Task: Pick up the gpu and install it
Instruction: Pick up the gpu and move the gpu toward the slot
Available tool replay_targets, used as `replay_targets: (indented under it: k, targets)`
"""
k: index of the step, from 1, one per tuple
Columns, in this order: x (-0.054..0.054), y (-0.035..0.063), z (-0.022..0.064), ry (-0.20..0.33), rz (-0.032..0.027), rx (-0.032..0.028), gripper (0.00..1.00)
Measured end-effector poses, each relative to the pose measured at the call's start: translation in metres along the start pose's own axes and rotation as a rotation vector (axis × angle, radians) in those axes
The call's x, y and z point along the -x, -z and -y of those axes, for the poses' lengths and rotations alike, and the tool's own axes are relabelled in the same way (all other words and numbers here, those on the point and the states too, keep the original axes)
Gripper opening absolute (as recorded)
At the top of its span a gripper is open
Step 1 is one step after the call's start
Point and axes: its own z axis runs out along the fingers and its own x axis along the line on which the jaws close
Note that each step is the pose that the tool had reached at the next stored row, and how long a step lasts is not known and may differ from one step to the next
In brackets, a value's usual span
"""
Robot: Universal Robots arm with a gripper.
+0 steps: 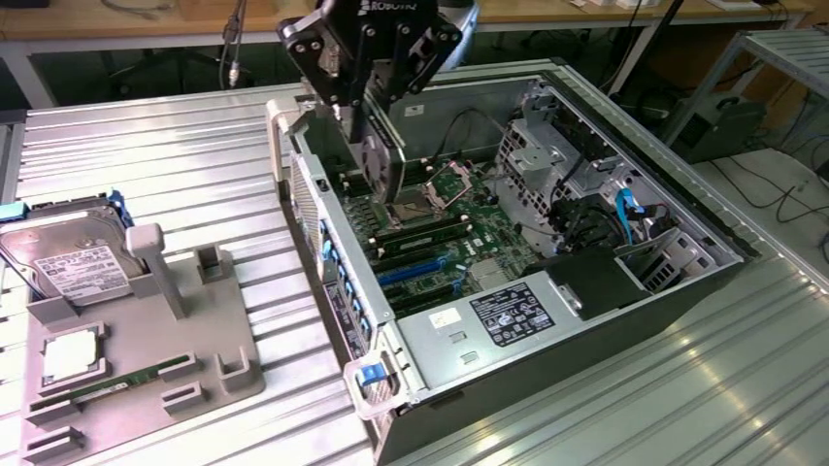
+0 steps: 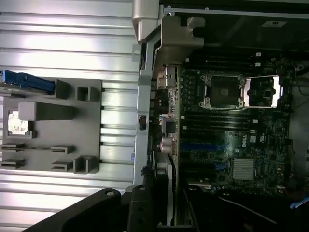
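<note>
Black gripper (image 1: 352, 121) is clamped on the dark flat gpu card (image 1: 377, 165), held upright above the open grey metal case (image 1: 557, 408). "DELL" is printed on the green motherboard (image 2: 231, 145).

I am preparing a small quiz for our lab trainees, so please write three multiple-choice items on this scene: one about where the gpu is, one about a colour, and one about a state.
1. Where is the gpu?
A) flat on the table
B) in the gripper, over the computer case
C) in a person's hand

2. What colour is the holder under the hard drive?
A) grey
B) red
C) yellow

3. How is the computer case?
A) closed
B) wrapped in foil
C) open, motherboard showing

Answers:
1 B: the gripper clamps the card upright above the case.
2 A: its bare surface is grey.
3 C: no side panel covers the board.
</note>
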Motion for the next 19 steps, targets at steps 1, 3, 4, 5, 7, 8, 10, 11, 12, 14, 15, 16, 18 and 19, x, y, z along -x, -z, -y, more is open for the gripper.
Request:
replay_targets:
  k: [1, 3, 4, 5, 7, 8, 10, 11, 12, 14, 15, 16, 18, 19]
  targets:
    - [0.004, 0.0, 0.0002, 0.0, 0.0, 0.0, 0.28]
    - [0.013, -0.0002, 0.0007, 0.0, -0.0001, -0.0001, 0.28]
    - [0.018, -0.0003, 0.0009, 0.0, -0.0001, -0.0001, 0.28]
    - [0.023, -0.0004, 0.0012, 0.0, -0.0001, -0.0001, 0.28]
    - [0.031, -0.0007, 0.0016, 0.0, -0.0001, 0.0, 0.28]
    - [0.036, -0.0009, 0.0019, 0.0, -0.0001, -0.0001, 0.28]
    - [0.045, -0.0013, 0.0024, 0.0, 0.0, 0.0001, 0.28]
    - [0.05, -0.0016, 0.0026, 0.0, 0.0, 0.0, 0.28]
    - [0.056, -0.002, 0.003, 0.0, 0.0, 0.0, 0.28]
    - [0.07, -0.0028, 0.0037, 0.0, 0.0, 0.0, 0.28]
    - [0.076, -0.0033, 0.004, 0.0, 0.0, 0.0, 0.28]
    - [0.08, -0.0036, 0.0043, 0.0, 0.0001, 0.0, 0.28]
    - [0.089, -0.0041, 0.0048, 0.0, 0.0003, -0.0001, 0.28]
    - [0.094, -0.0044, 0.005, 0.0, 0.0005, 0.0, 0.28]
